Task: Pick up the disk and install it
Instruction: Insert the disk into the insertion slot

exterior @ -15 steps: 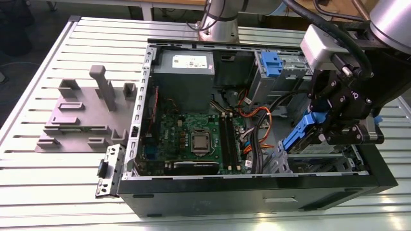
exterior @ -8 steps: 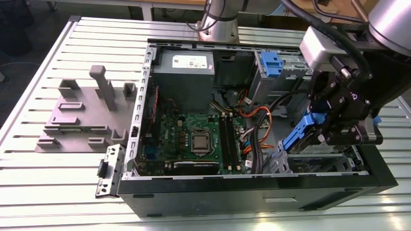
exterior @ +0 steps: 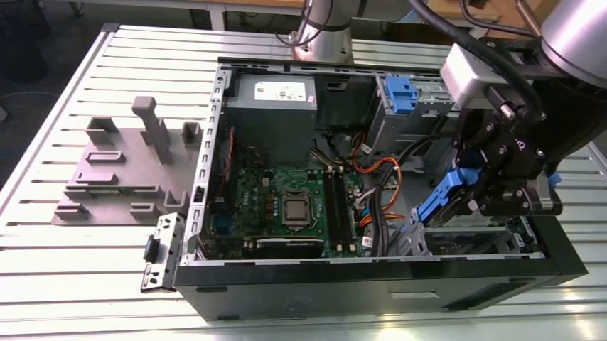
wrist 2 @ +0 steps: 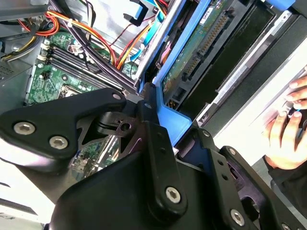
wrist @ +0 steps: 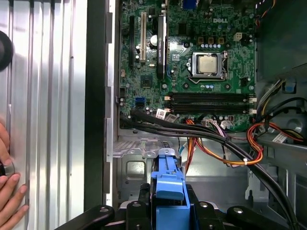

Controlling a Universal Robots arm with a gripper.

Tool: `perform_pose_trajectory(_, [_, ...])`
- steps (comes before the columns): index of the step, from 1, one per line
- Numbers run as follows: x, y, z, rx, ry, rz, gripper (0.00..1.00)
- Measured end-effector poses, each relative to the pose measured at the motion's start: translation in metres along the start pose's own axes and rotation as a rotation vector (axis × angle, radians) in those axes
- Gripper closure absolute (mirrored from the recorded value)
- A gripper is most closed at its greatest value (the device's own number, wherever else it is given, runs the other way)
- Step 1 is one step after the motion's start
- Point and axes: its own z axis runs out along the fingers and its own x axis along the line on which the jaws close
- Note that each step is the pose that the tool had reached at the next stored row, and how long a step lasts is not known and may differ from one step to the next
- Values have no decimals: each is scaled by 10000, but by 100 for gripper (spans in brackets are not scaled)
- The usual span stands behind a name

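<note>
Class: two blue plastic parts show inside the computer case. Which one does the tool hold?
The disk with blue rails, clamped in the tool. The other one, the blue latch piece, stands apart from the tool, untouched.

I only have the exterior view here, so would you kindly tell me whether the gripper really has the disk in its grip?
Observer: Yes. In the first wrist view the gripper is closed on the disk, with its blue end clamped between the fingers.
Operator: Thank you. Is anyone close to the case?
Observer: A person's hand is at the table, just outside the case wall.
Operator: And what lies by the disk inside the case?
Observer: In the first wrist view, black and orange cables cross between the disk and the motherboard.
</note>
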Motion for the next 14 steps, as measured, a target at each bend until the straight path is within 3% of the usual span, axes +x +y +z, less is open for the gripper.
perform_pose_trajectory(14, [0,-1,55,0,0,0,63])
